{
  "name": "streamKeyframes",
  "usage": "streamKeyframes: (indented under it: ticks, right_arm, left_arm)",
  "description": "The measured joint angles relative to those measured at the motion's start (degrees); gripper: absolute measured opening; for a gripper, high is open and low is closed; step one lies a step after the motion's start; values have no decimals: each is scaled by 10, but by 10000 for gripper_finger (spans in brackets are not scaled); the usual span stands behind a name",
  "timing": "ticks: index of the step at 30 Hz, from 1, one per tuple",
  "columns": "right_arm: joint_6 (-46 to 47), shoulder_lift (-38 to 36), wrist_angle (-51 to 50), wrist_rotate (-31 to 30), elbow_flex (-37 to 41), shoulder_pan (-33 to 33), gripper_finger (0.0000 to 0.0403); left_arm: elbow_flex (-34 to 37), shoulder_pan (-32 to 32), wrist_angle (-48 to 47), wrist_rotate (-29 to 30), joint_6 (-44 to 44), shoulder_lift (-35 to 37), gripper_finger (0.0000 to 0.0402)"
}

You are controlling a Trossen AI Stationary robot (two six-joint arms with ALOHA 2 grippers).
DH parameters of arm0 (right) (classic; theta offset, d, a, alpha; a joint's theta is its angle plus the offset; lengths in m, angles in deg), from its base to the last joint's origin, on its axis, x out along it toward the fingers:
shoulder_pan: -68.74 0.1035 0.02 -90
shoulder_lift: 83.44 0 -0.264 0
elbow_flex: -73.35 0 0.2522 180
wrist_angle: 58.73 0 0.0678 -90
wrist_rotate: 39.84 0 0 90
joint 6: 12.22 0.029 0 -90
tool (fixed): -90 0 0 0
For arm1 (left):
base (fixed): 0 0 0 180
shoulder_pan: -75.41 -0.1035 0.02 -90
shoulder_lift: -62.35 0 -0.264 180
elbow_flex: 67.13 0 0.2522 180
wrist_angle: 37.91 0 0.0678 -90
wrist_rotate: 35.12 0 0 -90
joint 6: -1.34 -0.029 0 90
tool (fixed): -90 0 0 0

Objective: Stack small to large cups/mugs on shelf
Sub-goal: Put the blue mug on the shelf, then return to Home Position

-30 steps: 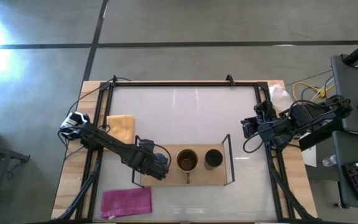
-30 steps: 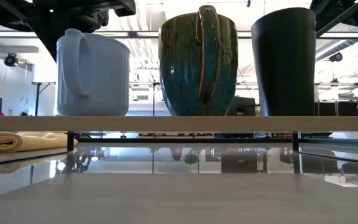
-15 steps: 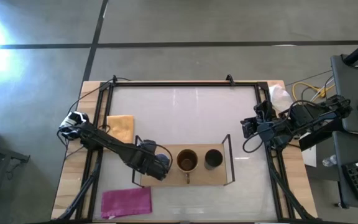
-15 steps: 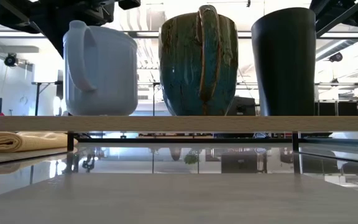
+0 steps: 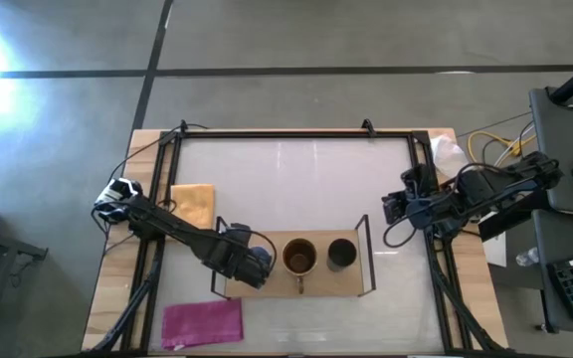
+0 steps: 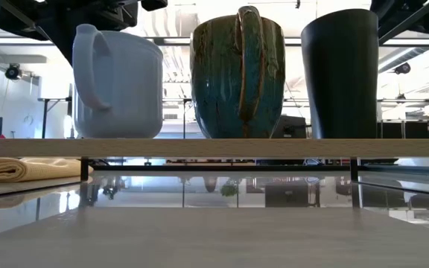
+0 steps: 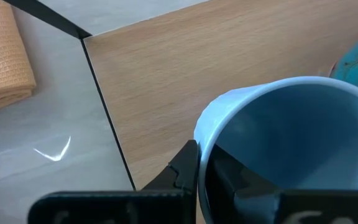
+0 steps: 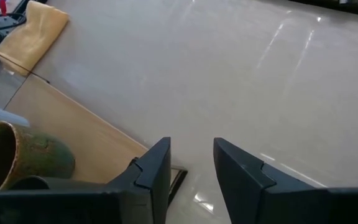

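Observation:
The light blue mug (image 6: 118,82) stands at the left end of the light-wood shelf (image 5: 296,285), its handle (image 6: 88,71) toward the table's near left. The brown mug (image 5: 299,257) stands upright at the shelf's middle. The black mug (image 5: 341,254) stands upright at its right. My left gripper (image 5: 252,261) is over the blue mug, shut on it, and hides most of it in the high view. My right gripper (image 5: 394,207) hovers open and empty near the table's right edge, beyond the shelf's right end. My left gripper holds the light blue mug by its rim wall (image 7: 202,140), one finger (image 7: 225,177) inside the mug and one finger (image 7: 184,168) outside. The fingers come from above, slanting from the table's left. The mug's base is level with the board's top (image 6: 118,138), about upright.
A folded yellow cloth (image 5: 193,204) lies left of the shelf, beyond it. A pink cloth (image 5: 202,321) lies near the front edge. Thin black wire uprights (image 5: 365,234) stand at both shelf ends. A black frame (image 5: 296,133) runs around the table.
My left gripper has shifted the light blue mug a little along the shelf toward the brown mug. The mug tipped briefly on the way and now stands about upright, its handle turned slightly more toward the left.

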Motion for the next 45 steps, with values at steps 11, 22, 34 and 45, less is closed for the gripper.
streamKeyframes:
  ticks: [11, 22, 34, 45]
  right_arm:
    - [0, 5, 2, 2, 0, 0, 118]
    - [0, 5, 2, 2, 0, 0, 122]
    - [0, 5, 2, 1, 0, 0, 123]
    - [-73, 4, 31, -10, -6, 7, 123]
  left_arm:
    - [0, 0, 0, 3, 5, 0, 8]
    - [-21, 0, -5, 3, 2, 0, 91]
    - [-59, 0, -42, 26, -10, 1, 103]
    - [-169, 2, -79, 151, -62, 2, 103]
